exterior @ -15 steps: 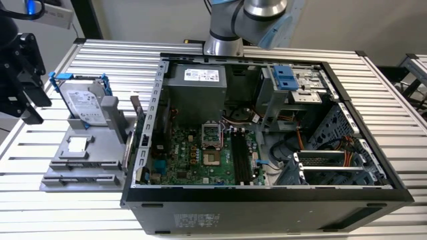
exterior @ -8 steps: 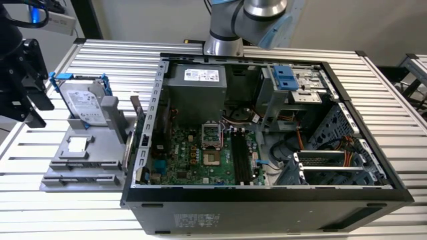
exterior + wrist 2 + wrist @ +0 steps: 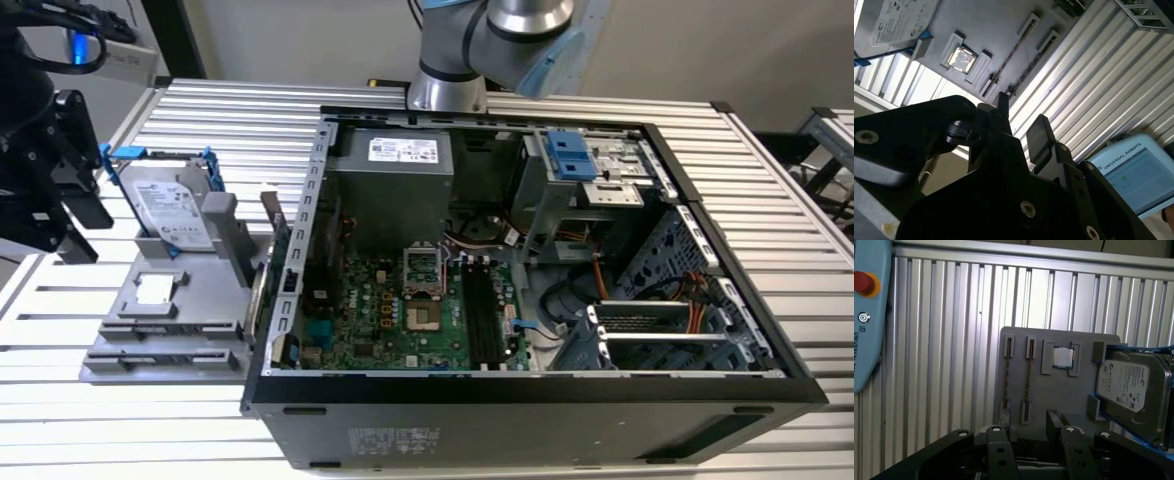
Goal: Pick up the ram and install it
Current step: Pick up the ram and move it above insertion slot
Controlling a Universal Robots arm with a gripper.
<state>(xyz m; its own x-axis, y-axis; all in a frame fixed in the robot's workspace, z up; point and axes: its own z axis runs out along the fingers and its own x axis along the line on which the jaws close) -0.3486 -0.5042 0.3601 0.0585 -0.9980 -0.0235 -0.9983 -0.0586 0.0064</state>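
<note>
Labels first: a white printed sticker covers the face of the hard drive [image 3: 1126, 385], which stands on edge in its blue frame at one end of the gray tray [image 3: 1054, 390]. Another white sticker sits on the power supply [image 3: 403, 150] inside the open computer case [image 3: 534, 400]. The teach pendant [image 3: 869, 315] carries lettering below a red button [image 3: 864, 282], and the frame edge cuts off the rest of it. Task item, the ram [image 3: 1028, 380]: taken to be the thin brown-gold strip seated edge-on in one of the tray's two long grooves. Only its edge shows, so board colour and chips cannot be told. A fainter strip lies in the neighbouring groove [image 3: 1006, 380]. A square processor chip [image 3: 1063, 356] rests in its pocket between the grooves and the drive. Over the tray's edge at the groove ends hangs the gripper [image 3: 1031, 437], claw spread wide with nothing between the fingers [image 3: 998, 450]. In the exterior view, black wrist hardware [image 3: 54, 170] is cut off at the exterior view's left, beside the drive. The motherboard [image 3: 387, 310] lies in the case; whether its long black slots [image 3: 483, 315] hold anything cannot be told. Tray and case sit on a slatted metal table [image 3: 761, 200].
</note>
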